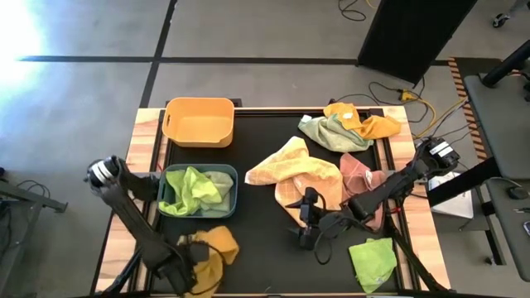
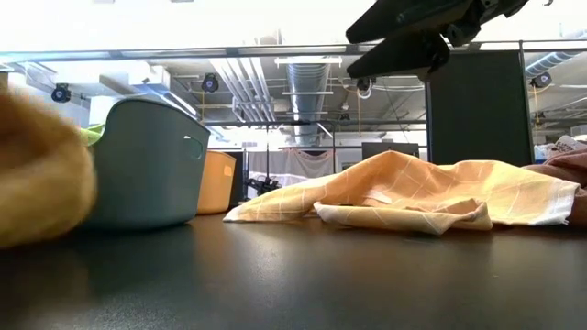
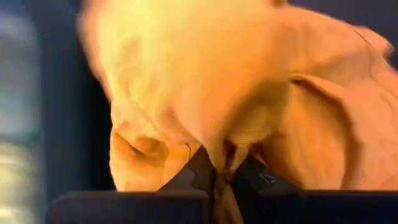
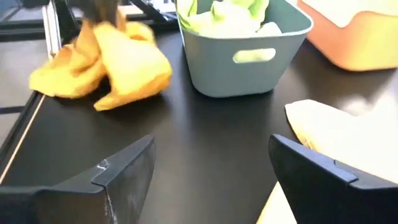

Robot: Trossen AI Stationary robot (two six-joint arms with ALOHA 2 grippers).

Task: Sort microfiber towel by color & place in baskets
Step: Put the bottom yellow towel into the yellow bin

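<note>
From above, the left gripper (image 1: 199, 261) sits at the near left of the black table (image 1: 265, 132), clenched on a deep yellow towel (image 1: 217, 246) that lies bunched just in front of the blue-grey basket (image 1: 199, 191); that basket holds green towels (image 1: 195, 187), and the empty yellow-orange basket (image 1: 199, 122) stands just beyond it. The right gripper (image 1: 308, 225) hovers released over the table's near middle, beside a pale yellow checked towel (image 1: 290, 165), with a pink towel (image 1: 358, 172) to its right, a green towel (image 1: 373, 258) at the near right and a small heap of green and orange towels (image 1: 348, 124) at the far right. At table height, the checked towel (image 2: 404, 188) lies rumpled right of the blue-grey basket (image 2: 147, 165); the blurred orange mass at the left edge is probably the held towel. The left wrist view shows dark fingers (image 3: 193, 177) pinching a fold of yellow towel (image 3: 249, 81). The right wrist view shows its fingers (image 4: 124, 168) spread wide above bare table, facing the blue-grey basket (image 4: 242, 43) and the yellow towel (image 4: 112, 65)
</note>
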